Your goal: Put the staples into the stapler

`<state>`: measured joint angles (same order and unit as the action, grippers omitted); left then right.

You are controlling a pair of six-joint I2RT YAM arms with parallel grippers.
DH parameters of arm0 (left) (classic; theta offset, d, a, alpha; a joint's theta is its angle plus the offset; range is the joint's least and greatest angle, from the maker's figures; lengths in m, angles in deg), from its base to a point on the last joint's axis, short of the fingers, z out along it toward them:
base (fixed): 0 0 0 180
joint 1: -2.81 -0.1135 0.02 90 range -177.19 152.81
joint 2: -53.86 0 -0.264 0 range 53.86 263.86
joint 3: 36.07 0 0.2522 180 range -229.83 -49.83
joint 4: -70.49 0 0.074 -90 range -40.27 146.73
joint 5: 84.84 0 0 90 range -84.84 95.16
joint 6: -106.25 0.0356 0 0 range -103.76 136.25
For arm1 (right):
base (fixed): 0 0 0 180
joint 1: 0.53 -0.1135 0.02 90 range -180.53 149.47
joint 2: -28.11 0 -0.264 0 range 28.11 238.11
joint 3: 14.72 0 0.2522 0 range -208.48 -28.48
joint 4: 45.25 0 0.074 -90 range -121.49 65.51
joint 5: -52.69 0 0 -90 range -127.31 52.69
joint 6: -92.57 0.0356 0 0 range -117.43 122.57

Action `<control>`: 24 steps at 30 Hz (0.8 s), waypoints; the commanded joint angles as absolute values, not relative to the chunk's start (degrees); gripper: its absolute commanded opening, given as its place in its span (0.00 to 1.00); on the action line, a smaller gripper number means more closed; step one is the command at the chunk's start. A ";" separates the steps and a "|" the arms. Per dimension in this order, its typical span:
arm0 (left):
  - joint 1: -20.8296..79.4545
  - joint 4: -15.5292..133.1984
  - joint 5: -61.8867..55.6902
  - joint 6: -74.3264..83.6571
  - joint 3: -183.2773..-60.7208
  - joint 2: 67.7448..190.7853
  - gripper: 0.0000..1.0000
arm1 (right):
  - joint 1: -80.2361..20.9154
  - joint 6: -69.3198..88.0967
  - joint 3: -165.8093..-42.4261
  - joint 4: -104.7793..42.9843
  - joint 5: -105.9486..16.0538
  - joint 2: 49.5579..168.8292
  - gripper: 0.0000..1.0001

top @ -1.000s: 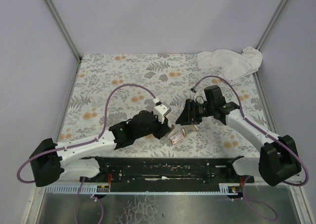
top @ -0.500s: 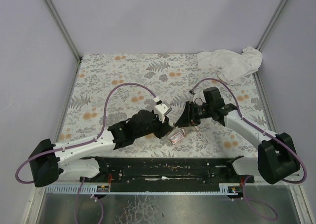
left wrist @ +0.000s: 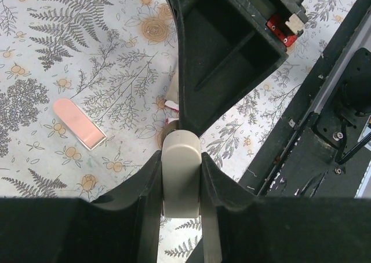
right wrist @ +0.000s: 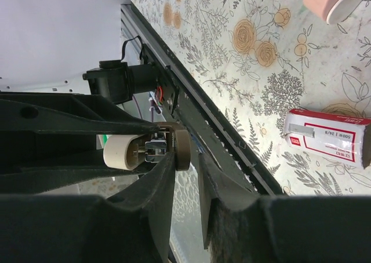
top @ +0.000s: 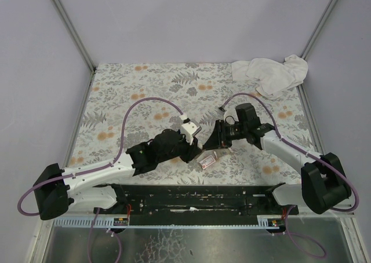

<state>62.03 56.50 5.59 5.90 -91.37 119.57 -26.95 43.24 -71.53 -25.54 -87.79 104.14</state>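
My left gripper [left wrist: 181, 159] is shut on the rounded beige end of the stapler [left wrist: 181, 173] and holds it well above the floral table; from above the stapler [top: 188, 128] shows at mid-table. My right gripper [right wrist: 187, 154] faces the stapler's other end, where a beige body [right wrist: 123, 152], a brown end piece and a metal channel show. Its jaws stand a narrow gap apart with nothing between them, the left finger against the brown piece. The staples box [right wrist: 327, 137], pink and maroon with a pale label, lies flat on the table [top: 207, 160] below both grippers [top: 213, 138].
A white cloth [top: 269, 72] is bunched at the far right corner. A flat pink piece [left wrist: 79, 131] lies on the table left of the stapler. The black rail [top: 197, 196] runs along the near edge. Grey walls close in the sides.
My right gripper has shifted slightly left toward the stapler's end and its jaws have narrowed. The left gripper and the stapler have stayed in place.
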 commanded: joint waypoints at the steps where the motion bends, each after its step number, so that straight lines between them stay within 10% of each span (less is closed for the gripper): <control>1: 62.49 61.97 5.99 6.93 -92.77 118.42 0.00 | -28.56 48.91 -69.89 -33.42 -92.16 104.14 0.28; 9: 62.57 61.79 6.65 6.86 -92.47 118.23 0.02 | -28.78 52.36 -68.94 -38.84 -92.75 104.25 0.08; 15: 62.55 62.16 10.49 3.49 -91.64 116.46 0.89 | -28.86 52.20 -66.65 -43.74 -87.51 102.78 0.00; 24: 59.40 53.08 22.19 -21.91 -94.07 117.85 1.00 | -31.78 46.09 -58.26 -50.55 -65.61 98.03 0.00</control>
